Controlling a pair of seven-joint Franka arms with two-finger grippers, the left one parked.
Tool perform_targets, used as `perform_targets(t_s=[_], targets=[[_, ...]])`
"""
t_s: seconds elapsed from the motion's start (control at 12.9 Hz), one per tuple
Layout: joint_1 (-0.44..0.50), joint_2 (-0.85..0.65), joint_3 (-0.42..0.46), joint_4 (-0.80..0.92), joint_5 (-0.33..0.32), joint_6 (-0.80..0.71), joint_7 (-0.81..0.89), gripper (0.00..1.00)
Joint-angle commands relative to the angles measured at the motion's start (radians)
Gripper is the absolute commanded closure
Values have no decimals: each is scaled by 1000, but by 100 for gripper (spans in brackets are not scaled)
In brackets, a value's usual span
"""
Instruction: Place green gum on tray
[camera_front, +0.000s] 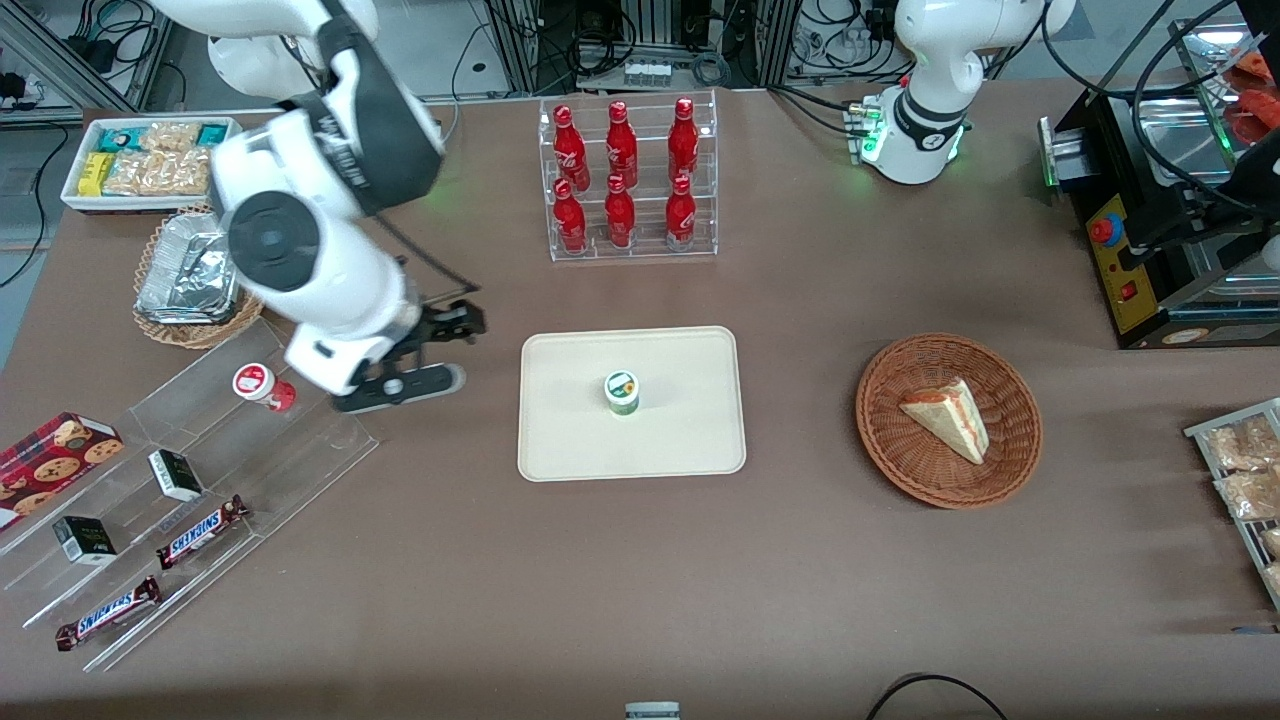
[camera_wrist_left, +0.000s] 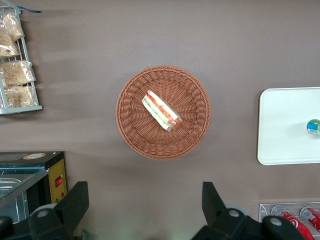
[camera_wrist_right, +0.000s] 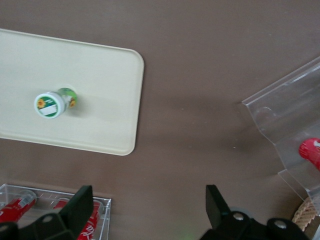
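The green gum stands upright on the cream tray, near its middle; its white lid has a yellow-green mark. It also shows in the right wrist view on the tray, and at the edge of the left wrist view on the tray. My right gripper is open and empty, raised above the bare table between the tray and the clear acrylic rack, toward the working arm's end. In the right wrist view the gripper has its jaws wide apart with nothing between them.
A red gum container lies on the acrylic rack with Snickers bars. A rack of red bottles stands farther from the front camera than the tray. A wicker basket holds a sandwich. A foil container sits on a woven mat.
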Motion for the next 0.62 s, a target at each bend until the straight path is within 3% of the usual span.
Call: perform_targets(t_s=[0.0,0.54], targets=[[-80,-49,11,-63,-9,-2,-64,0],[-314,-195,24,-183,-12,38,-110,0]])
